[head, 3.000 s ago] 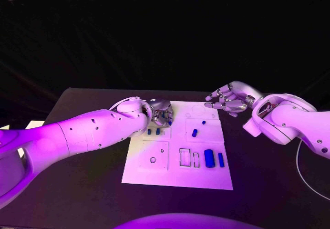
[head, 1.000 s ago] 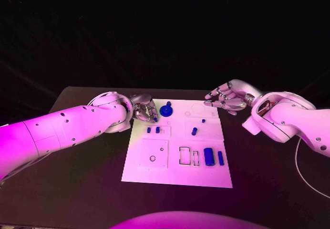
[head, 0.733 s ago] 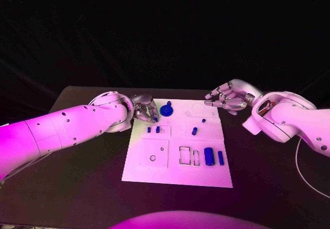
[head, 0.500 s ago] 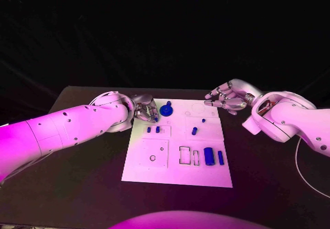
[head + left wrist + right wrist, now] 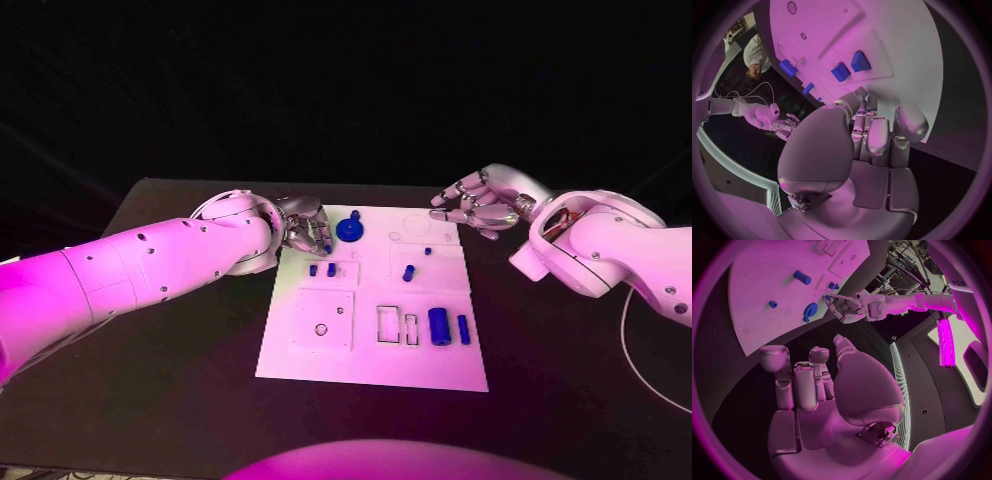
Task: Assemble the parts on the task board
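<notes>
Just beside the silver left hand (image 5: 303,231), whose curled fingers held a small blue peg, the round blue knobbed part (image 5: 349,233) stood at the white task board's (image 5: 372,375) far-left corner; the right hand (image 5: 479,205), loosely spread and empty, hovered farther off.

The head view looks down on the whole task board (image 5: 372,370); both wrist views sit close behind their hands, sharing the board's far end.
</notes>
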`<state>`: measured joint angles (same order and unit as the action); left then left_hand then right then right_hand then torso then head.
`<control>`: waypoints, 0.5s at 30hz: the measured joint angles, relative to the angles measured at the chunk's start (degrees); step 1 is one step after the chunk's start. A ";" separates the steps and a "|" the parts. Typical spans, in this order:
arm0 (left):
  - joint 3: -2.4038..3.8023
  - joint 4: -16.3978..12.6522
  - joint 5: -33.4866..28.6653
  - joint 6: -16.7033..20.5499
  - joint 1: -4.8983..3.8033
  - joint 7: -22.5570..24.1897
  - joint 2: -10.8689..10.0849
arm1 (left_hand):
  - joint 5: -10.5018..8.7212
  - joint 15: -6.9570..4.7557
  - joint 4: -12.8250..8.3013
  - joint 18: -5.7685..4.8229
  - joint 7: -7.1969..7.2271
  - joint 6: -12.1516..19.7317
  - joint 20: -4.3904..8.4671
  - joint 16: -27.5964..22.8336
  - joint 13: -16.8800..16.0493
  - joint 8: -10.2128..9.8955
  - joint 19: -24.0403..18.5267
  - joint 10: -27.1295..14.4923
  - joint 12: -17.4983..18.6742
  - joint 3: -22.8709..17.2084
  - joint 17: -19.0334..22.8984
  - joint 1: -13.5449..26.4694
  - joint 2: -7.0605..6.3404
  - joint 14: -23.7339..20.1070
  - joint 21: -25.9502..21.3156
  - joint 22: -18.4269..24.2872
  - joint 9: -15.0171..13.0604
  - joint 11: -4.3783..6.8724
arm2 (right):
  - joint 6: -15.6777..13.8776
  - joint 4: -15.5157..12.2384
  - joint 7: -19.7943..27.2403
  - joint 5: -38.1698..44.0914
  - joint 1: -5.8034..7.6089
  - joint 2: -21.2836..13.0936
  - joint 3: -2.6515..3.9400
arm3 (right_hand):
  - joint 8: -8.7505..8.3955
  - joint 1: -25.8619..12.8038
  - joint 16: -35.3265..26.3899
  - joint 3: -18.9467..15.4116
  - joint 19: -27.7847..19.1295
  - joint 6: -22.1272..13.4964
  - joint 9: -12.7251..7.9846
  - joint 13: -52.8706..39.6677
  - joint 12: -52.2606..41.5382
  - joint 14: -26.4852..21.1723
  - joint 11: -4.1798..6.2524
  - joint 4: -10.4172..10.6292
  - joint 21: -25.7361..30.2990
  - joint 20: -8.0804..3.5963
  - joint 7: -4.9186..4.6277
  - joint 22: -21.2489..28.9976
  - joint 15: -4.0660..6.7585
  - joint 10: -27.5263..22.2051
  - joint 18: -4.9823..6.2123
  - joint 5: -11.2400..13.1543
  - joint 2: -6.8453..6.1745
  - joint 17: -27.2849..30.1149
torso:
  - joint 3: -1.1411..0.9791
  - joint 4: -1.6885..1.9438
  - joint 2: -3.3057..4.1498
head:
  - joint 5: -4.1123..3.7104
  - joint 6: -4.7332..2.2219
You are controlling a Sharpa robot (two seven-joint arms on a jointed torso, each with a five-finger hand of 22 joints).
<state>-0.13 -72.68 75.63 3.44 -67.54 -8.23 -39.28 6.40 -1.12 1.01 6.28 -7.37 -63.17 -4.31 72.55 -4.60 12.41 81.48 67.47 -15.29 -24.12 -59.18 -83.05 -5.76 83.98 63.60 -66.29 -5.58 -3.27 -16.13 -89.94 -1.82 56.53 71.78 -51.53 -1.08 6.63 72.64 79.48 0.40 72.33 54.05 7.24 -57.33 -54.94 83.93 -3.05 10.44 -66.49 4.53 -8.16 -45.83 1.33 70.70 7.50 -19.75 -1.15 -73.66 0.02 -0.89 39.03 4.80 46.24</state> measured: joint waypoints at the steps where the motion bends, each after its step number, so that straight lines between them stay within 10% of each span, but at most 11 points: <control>1: 0.00 0.01 0.01 -0.02 0.00 -0.01 0.01 | 0.00 0.00 0.00 0.00 0.00 0.00 0.00 0.00 0.00 0.00 0.00 0.00 0.00 0.00 0.00 0.00 0.00 0.00 0.00 0.00 0.00 0.00 | 0.00 0.00 0.00 0.00 0.00 0.00 0.00 | 0.00 0.00 0.00 0.00 0.00 0.00 0.00 0.00 0.00 0.00 0.00 0.00 0.00 0.00 0.00 0.00 0.00 0.00 0.00 0.00 0.00 0.00 | 0.00 0.01 -0.01 | 0.00 0.02; 15: -0.07 0.23 0.19 -0.26 0.09 -0.42 -0.06 | 0.01 0.00 0.03 0.00 -1.40 3.56 -0.31 0.00 0.37 -3.40 -0.31 -0.72 2.27 -0.48 1.12 2.59 -1.18 0.00 0.00 -0.07 1.20 -0.71 | 0.03 0.03 -0.02 0.00 0.00 -0.06 0.00 | 0.00 0.00 0.00 0.00 0.00 0.00 0.00 0.14 0.00 0.00 0.00 0.00 0.00 0.00 0.00 0.00 0.00 0.00 0.00 0.00 0.00 0.01 | -0.01 0.01 -0.04 | -0.01 -0.04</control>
<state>-0.20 -72.45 75.82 3.18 -67.45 -8.65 -39.34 6.41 -1.12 1.03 6.28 -8.77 -59.61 -4.63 72.55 -4.23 9.01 81.17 66.75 -13.02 -24.61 -58.07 -80.45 -6.94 83.98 63.60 -66.36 -4.37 -3.98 -16.10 -89.91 -1.84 56.53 71.78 -51.58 -1.08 6.63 72.64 79.48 0.40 72.33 54.05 7.24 -57.19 -54.94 83.93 -3.05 10.44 -66.49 4.53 -8.16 -45.83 1.33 70.70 7.50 -19.75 -1.15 -73.65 0.01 -0.88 39.00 4.79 46.20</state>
